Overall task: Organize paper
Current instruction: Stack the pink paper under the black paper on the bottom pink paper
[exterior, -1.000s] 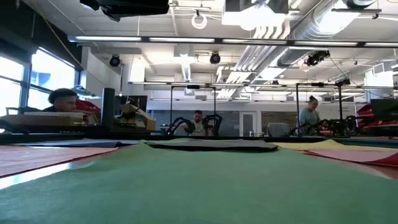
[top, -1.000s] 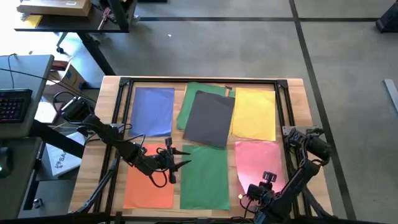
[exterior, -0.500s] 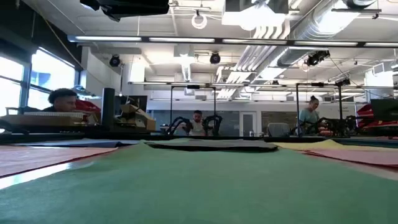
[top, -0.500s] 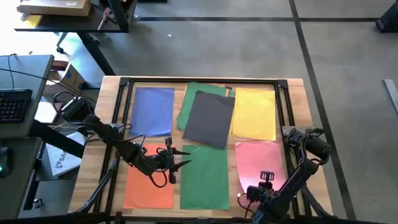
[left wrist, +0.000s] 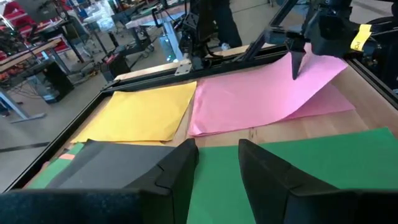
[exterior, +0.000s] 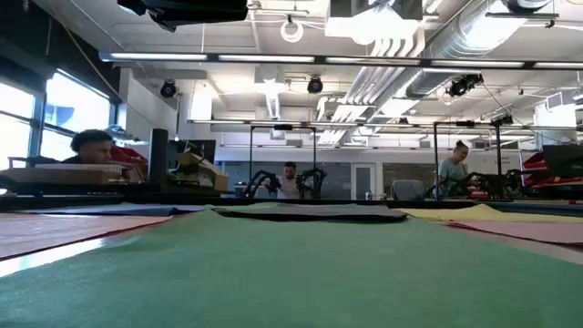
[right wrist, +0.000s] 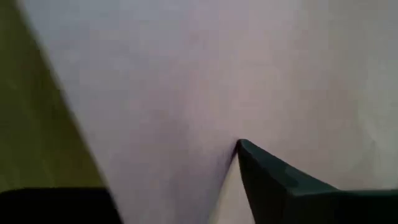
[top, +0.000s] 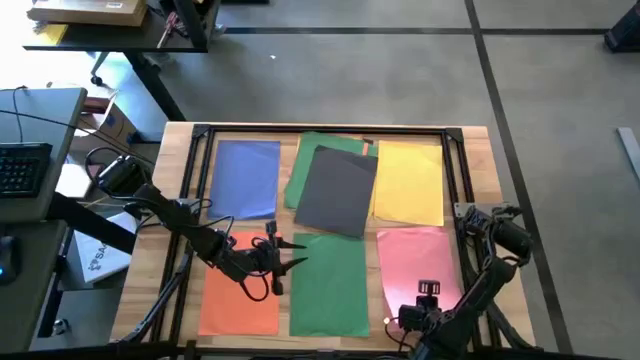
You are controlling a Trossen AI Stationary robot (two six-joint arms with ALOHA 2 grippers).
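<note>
A: Left wrist view: my right gripper point(left wrist: 297, 57) pinches the pink paper point(left wrist: 261, 99), table's 5 o'clock, corner lifted.
B: Left gripper point(left wrist: 217, 163)?
A: Parted, idle. Sheets are light, floppy; I'd grip edges.

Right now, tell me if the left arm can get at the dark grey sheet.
Probably yes. The left gripper hovers open over the near green sheet, just short of the dark grey sheet, which lies on top of another green one with nothing over it. The right gripper is off at the pink sheet.
</note>
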